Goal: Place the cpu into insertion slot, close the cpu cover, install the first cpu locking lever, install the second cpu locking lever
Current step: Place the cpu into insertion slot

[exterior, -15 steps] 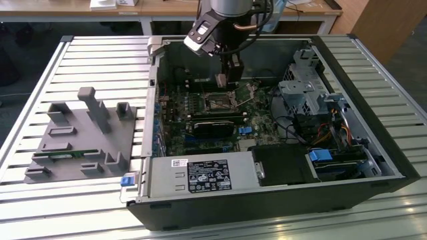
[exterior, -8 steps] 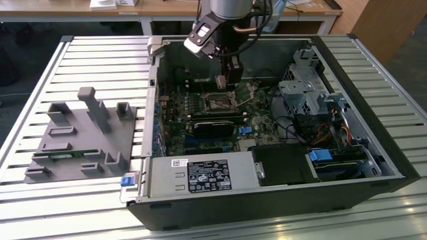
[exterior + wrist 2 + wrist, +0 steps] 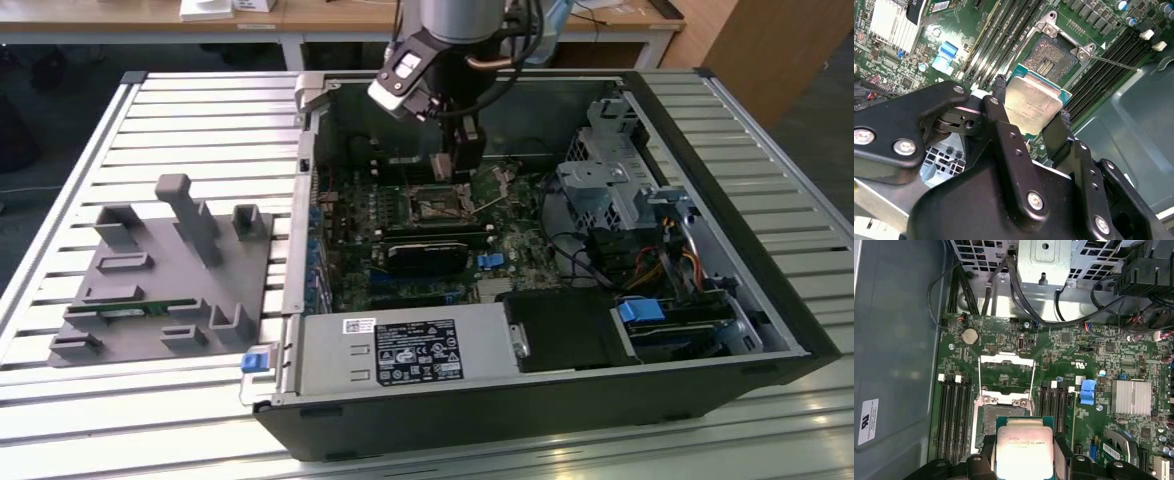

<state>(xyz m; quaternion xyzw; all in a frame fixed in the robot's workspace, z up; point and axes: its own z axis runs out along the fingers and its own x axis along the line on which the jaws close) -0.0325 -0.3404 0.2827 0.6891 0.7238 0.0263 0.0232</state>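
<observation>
The gripper (image 3: 1031,100) was clenched on the cpu (image 3: 1033,111), pinching two opposite edges, down inside the case (image 3: 534,420) just over the board! The cpu sat flat, silver top facing both wrist views, one edge toward the open slot (image 3: 999,412) just beside it; it was square, so there was no long axis to call. The cover (image 3: 1004,358) stood flipped open on the slot's far side.
</observation>
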